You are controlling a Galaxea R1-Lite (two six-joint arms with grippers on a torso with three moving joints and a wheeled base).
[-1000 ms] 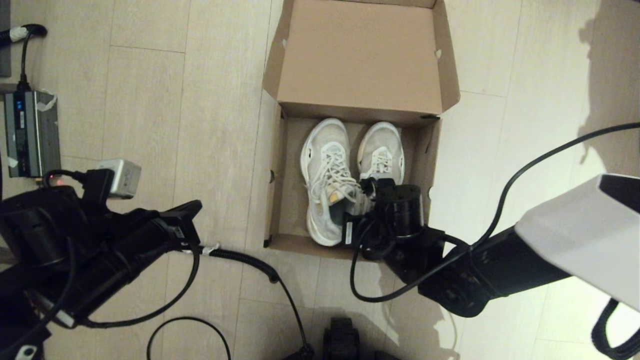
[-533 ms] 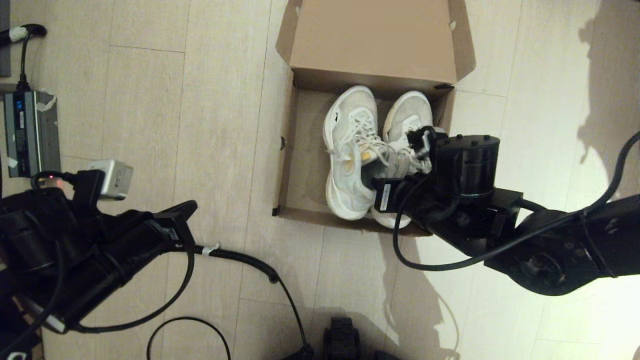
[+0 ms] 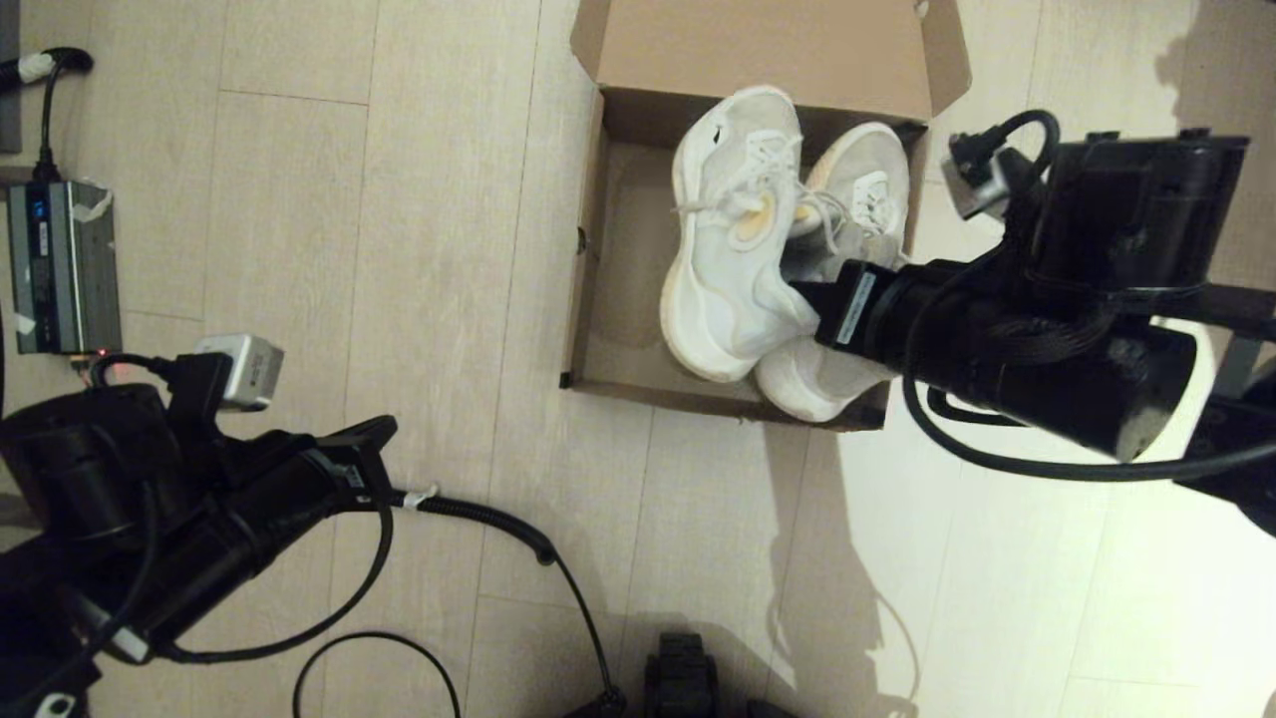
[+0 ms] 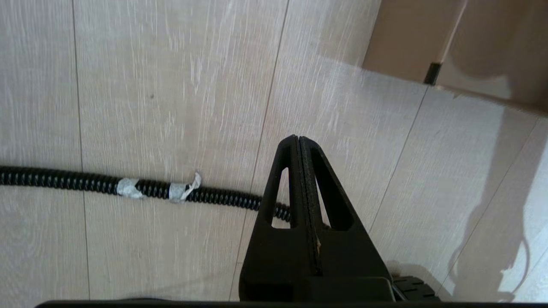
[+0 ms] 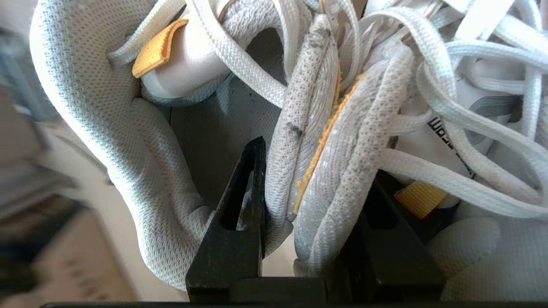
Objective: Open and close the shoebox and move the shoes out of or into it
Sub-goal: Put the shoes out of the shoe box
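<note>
Cloth, cardboard, wood-look floor, matt black plastic

We see the shoes (image 3: 738, 239) in white woven mesh with ribbed cloth laces, the shoebox (image 3: 608, 249) in plain matt brown cardboard, the floor (image 3: 399, 199) in pale, faintly grained wood-look planks, and the right claw (image 5: 299, 239) and left claw (image 4: 299, 205) in matt black plastic.
</note>
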